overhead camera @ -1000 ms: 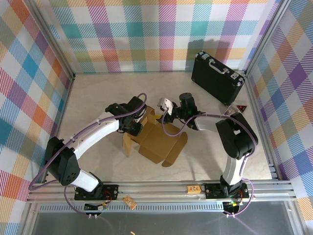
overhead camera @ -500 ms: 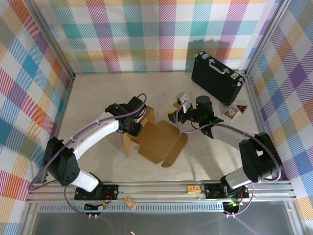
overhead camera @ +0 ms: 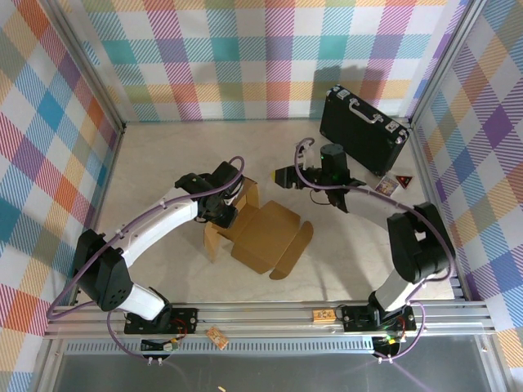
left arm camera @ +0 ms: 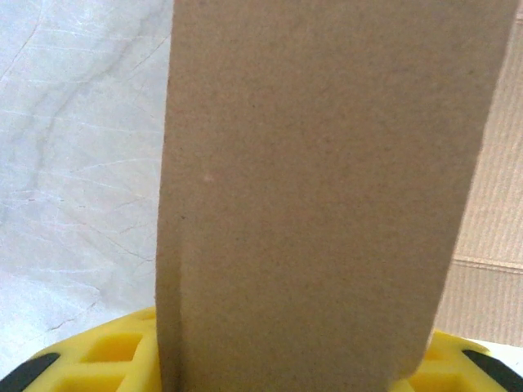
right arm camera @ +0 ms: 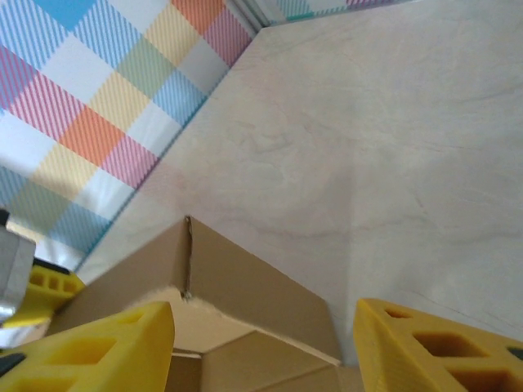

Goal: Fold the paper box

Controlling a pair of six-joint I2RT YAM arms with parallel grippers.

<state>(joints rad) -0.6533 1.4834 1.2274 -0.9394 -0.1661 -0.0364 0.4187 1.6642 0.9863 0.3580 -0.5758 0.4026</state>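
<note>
Judging from its look, the paper box (overhead camera: 265,233) is light, thin corrugated cardboard. It seems stiff across each panel yet willing to bend along its die-cut creases, and it would likely slide on the smooth bench (overhead camera: 163,163) if pushed without a second hold. It lies half-formed right at the left gripper (overhead camera: 229,202), which is clenched on an upright flap on the side of the box nearest it. In the left wrist view that flap rises straight up from between the yellow fingers (left arm camera: 98,355). The right gripper (overhead camera: 283,175) hangs released, grasping nothing, with the box ahead of its parted fingers and apart from them. A good hold is on a flap's free edge close to a crease — pinching hard mid-panel would probably kink the board.
</note>
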